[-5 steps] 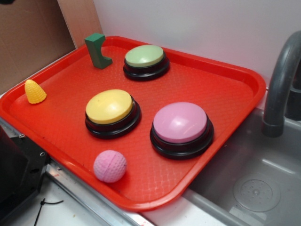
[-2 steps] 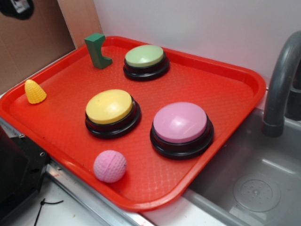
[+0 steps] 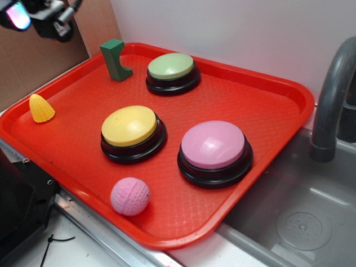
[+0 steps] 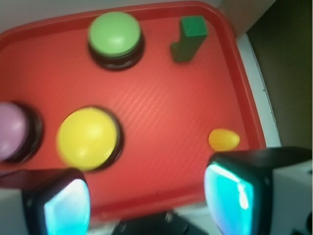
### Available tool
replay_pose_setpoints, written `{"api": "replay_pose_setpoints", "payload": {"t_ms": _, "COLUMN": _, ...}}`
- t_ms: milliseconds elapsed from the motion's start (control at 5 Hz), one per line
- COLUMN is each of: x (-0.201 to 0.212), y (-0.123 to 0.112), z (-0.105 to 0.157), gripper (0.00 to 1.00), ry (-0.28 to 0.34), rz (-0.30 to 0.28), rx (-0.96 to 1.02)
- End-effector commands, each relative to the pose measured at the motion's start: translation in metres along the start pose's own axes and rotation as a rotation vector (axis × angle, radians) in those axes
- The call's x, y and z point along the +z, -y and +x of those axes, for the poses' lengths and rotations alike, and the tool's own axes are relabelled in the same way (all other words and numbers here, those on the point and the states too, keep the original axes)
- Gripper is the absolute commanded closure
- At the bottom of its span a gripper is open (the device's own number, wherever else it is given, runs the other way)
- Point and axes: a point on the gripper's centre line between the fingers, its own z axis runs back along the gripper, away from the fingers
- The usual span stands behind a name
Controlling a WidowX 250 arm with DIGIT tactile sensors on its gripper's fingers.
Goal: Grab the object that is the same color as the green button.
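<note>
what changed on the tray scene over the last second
The gripper has come further into view at the upper left corner of the exterior view, high above the tray; its jaws stand apart with nothing between them. Nothing was taken hold of. The green block, green button, yellow button, pink button, ball and corn cone have not moved.

One tray (image 3: 289, 105) holds three buttons: green (image 3: 171, 65), yellow (image 3: 129, 125), pink (image 3: 213, 144). Also one green block (image 3: 115, 59), one yellow cone (image 3: 41, 108), one pink ball (image 3: 130, 196).
</note>
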Motion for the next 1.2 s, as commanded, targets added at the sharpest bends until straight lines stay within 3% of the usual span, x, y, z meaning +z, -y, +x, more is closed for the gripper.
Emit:
{"api": "replay_pose_setpoints", "payload": {"t_ms": 0, "x": -0.034, "y": -0.029, "z": 0.04, "gripper": 0.0, "ry": 0.138, "rz": 0.063, "rx": 0.067}}
{"api": "replay_pose_setpoints", "payload": {"t_ms": 600, "x": -0.07, "y": -0.062, "z": 0.079, "gripper": 0.0, "ry": 0.233, "rz": 0.019, "rx": 0.119}}
{"api": "replay_pose_setpoints", "payload": {"t_ms": 1000, "x": -0.087, "y": -0.055, "z": 0.104, "gripper": 0.0, "ry": 0.294, "rz": -0.066, "rx": 0.07}}
